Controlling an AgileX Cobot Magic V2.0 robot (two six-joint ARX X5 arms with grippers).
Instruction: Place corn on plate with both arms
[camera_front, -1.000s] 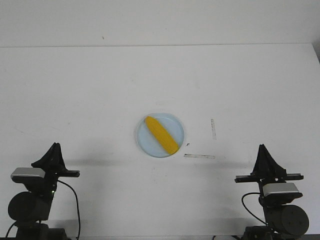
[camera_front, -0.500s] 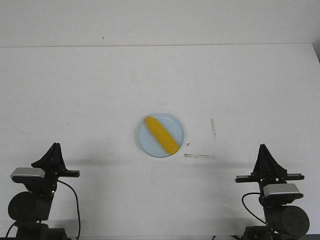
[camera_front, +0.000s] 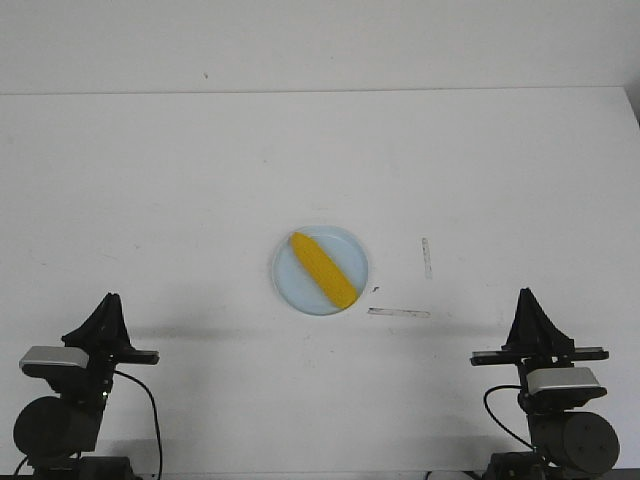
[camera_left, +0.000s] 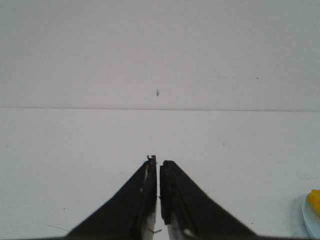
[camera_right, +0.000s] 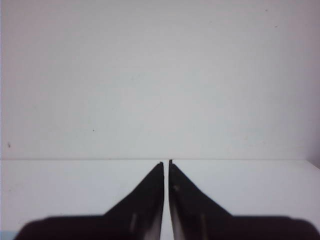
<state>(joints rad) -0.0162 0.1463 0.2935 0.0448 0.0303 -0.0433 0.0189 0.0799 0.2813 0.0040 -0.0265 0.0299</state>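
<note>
The yellow corn (camera_front: 323, 269) lies diagonally on the pale blue plate (camera_front: 290, 283) in the middle of the white table. A bit of the corn (camera_left: 315, 200) and the plate rim (camera_left: 307, 220) show at the edge of the left wrist view. My left gripper (camera_front: 107, 303) is shut and empty at the front left, far from the plate. My right gripper (camera_front: 526, 298) is shut and empty at the front right. The closed fingers show in the left wrist view (camera_left: 158, 161) and the right wrist view (camera_right: 166, 162).
Two strips of clear tape (camera_front: 399, 312) (camera_front: 427, 257) lie on the table right of the plate. The table's far edge (camera_front: 320, 92) meets a white wall.
My left arm has shifted very slightly at the front left. The corn, the plate and the right arm have not moved.
</note>
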